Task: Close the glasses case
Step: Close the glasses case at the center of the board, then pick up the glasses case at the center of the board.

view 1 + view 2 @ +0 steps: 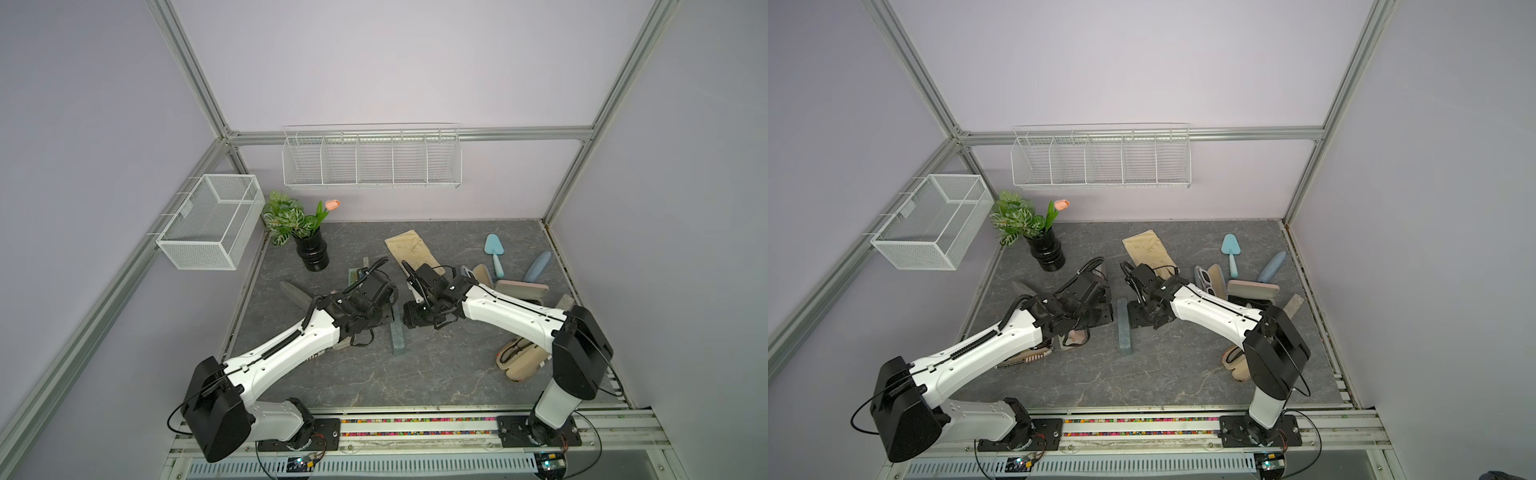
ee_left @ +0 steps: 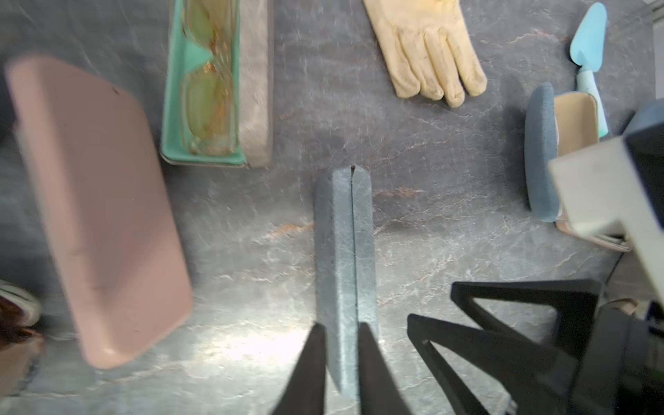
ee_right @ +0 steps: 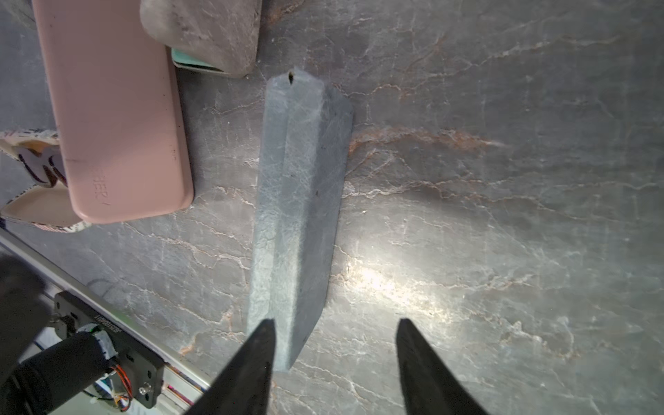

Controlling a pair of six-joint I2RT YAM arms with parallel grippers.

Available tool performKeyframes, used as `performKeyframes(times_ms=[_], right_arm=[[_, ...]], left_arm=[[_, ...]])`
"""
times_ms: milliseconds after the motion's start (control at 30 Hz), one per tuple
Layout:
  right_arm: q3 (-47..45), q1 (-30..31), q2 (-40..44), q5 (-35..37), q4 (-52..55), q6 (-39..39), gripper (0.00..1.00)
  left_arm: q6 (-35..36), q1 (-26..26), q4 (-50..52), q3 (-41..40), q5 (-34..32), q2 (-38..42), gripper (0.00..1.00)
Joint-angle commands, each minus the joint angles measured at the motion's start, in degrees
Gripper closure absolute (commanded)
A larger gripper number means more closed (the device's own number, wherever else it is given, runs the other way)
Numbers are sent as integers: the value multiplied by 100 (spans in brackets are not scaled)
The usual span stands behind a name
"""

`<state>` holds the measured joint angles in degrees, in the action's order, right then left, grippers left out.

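Left jaws are above the closed grey case (image 2: 345, 251).

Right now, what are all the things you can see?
grey-blue case: one, folded shut, table middle
pink case: one, shut, near it
teal case: one, open, glasses inside
tan case: one, open, glasses inside, near right arm
blue case: one, shut, far right
more cases: some, pink and grey, right side
glove: one, beige, at the back
trowel: one, light blue, back right
vase: one, black, with plants, back left
wire baskets: two, white, on the walls
left tool: black, above the grey-blue case
right tool: black, open, beside that case
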<state>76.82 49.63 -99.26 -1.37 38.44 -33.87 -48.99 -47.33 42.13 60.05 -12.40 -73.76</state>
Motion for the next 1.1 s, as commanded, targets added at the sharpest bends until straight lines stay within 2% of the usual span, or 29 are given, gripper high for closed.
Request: performKeyframes(times_ms=[0, 67, 133, 367, 600, 700, 867, 1067], right_arm=[[345, 182, -223, 93, 402, 83, 35], [572, 258, -431, 97, 519, 125, 33], [782, 306, -640, 76, 622, 168, 31], [1362, 373, -1402, 14, 976, 248, 30], [1552, 379, -1790, -52, 1001, 297, 31], [1628, 383, -1940, -92, 989, 311, 39], [1701, 381, -1999, -35, 1008, 319, 67], [1672, 208, -1526, 308, 1149, 373, 73]], left_arm=[[-42, -30, 596, 124, -596, 412, 61], [-87, -30, 731, 28, -837, 720, 50], [-149, 7, 884, -64, -1000, 1016, 45], [-304, 338, 1343, -441, -1128, 1902, 44], [-322, 566, 1525, -644, -1115, 2321, 43], [-335, 579, 1526, -687, -1100, 2333, 43], [-341, 593, 1450, -779, -1056, 2317, 43], [-313, 602, 1343, -820, -1003, 2255, 42]])
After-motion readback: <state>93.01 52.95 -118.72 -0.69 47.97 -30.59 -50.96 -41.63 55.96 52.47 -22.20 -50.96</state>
